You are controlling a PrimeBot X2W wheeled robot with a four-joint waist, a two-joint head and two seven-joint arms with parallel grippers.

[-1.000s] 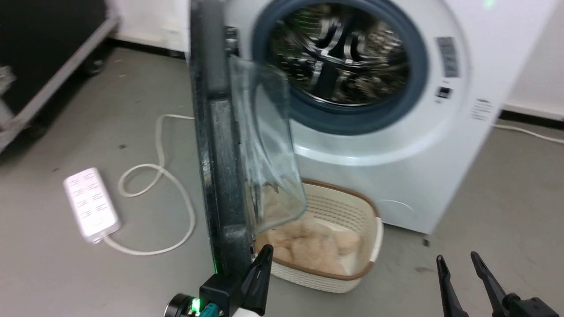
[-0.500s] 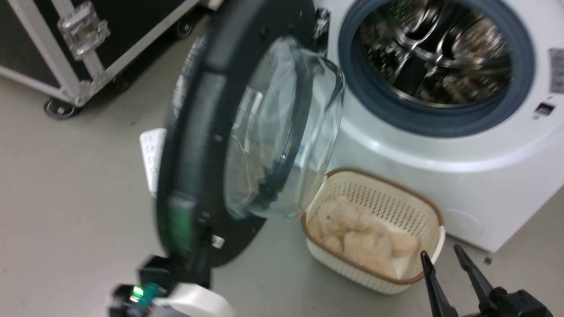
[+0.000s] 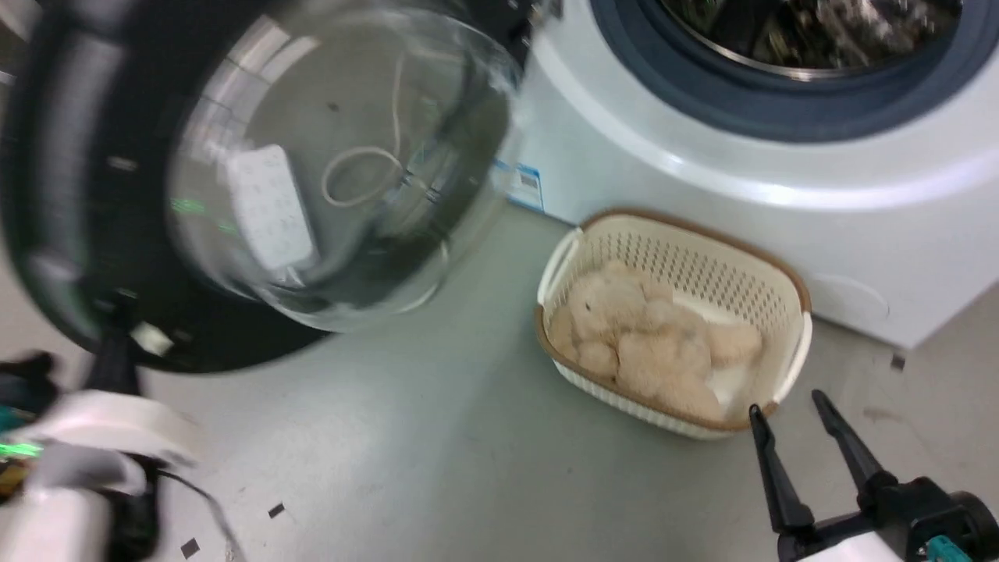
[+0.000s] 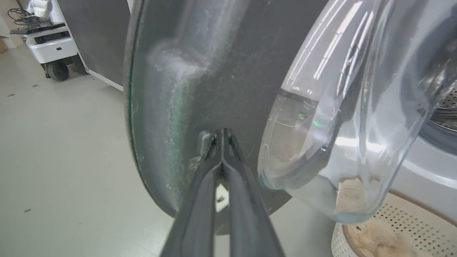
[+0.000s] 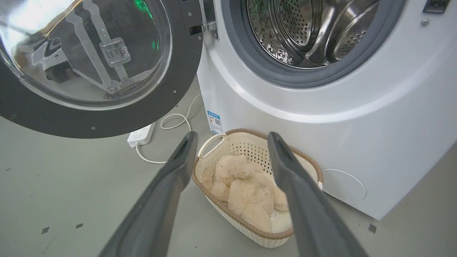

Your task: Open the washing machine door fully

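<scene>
**1. My left claw** (image 4: 222, 134). Fingers are pressed together with no gap at the tips. The tips rest low on the black inner face of the washing machine door (image 4: 214, 71), beside a small tab. I cannot tell whether anything is pinched between them. I judge I am using the closed fingers as a blunt point to push the door round on its hinge.

**2. The washing machine door.** It stands well off the opening, to the left of the washing machine (image 3: 702, 203), with the glass bowl facing me. It is wide open, though I judge some swing is left.

**3. Power strip** (image 5: 141, 135). It lies on the floor beyond the door. The head view shows it warped through the glass, while the right wrist view shows it plainly below the door's rim.

**4. Basket** (image 3: 680, 225) with a beige plush toy (image 3: 648, 336). It sits on the floor just in front of the machine, to the right of the door.

**5. The washing machine.** The drum (image 5: 307, 32) is exposed. The right wrist view shows the hinge (image 5: 205, 28) sharply, where the head view is blurred.

**6. My right claw** (image 3: 784, 402). Fingers are spread wide and hold nothing. It sits low near the basket, well apart from the door. I judge it is idle there so as not to get in the way.
</scene>
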